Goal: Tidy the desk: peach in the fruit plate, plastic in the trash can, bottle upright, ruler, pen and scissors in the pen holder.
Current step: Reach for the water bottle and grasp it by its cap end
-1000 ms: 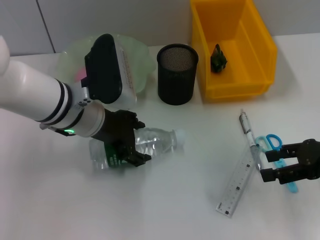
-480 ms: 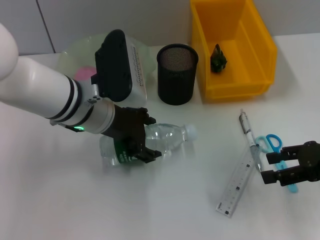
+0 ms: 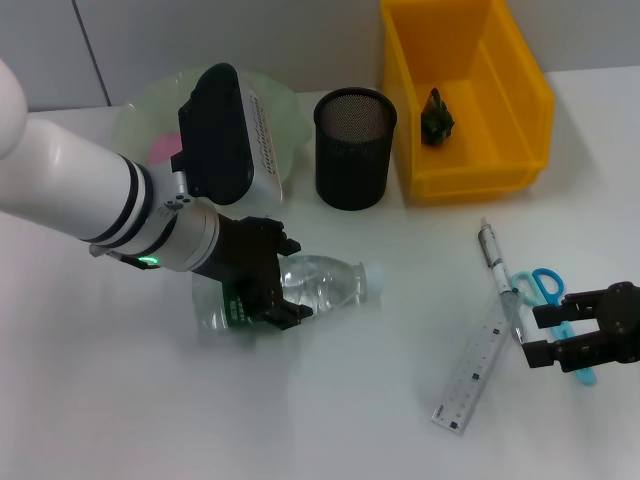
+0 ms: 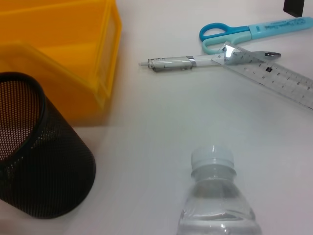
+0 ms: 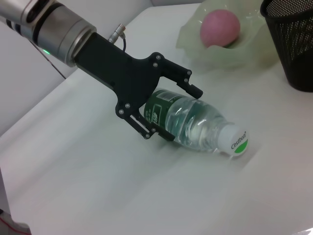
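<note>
You get bright, even light from overhead, and the white table point(image 3: 330, 410) shows only faint, soft shadows. Just beside the left gripper point(image 3: 268, 285), the bottle point(image 3: 320, 285) carries pale glints and throws a weak shadow. In the right wrist view, the table near that gripper looks smeared with streaks. The ruler point(image 4: 274, 73) shows a small glare patch.

Open table point(image 3: 330, 400) spreads at six o'clock of the lying bottle point(image 3: 310, 290). At twelve o'clock the pen holder point(image 3: 355, 148) and fruit plate point(image 3: 285, 130) crowd close; ruler point(image 3: 478, 368), pen point(image 3: 500, 280) and scissors point(image 3: 545, 290) clutter three o'clock.
</note>
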Robot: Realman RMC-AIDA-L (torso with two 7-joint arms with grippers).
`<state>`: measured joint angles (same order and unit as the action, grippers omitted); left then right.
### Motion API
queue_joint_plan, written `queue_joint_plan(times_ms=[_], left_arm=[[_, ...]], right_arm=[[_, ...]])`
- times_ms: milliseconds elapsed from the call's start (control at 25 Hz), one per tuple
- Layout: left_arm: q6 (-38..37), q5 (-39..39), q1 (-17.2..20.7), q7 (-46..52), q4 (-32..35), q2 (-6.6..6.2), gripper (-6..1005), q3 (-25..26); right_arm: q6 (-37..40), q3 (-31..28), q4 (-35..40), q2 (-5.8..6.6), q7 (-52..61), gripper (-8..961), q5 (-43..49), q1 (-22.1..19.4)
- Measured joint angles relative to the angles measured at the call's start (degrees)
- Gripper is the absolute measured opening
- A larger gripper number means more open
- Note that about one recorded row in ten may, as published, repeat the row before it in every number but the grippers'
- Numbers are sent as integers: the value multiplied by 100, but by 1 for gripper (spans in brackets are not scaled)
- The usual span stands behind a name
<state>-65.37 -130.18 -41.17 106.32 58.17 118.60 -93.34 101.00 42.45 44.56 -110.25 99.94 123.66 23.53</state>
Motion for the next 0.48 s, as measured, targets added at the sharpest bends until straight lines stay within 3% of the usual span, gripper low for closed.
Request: queue_joint_plan(times_ms=[480], left_arm=[[111,98,-56,-103,120,41,781,-96]], right_arm=[[-2,1,0,4,24,834,0,13]])
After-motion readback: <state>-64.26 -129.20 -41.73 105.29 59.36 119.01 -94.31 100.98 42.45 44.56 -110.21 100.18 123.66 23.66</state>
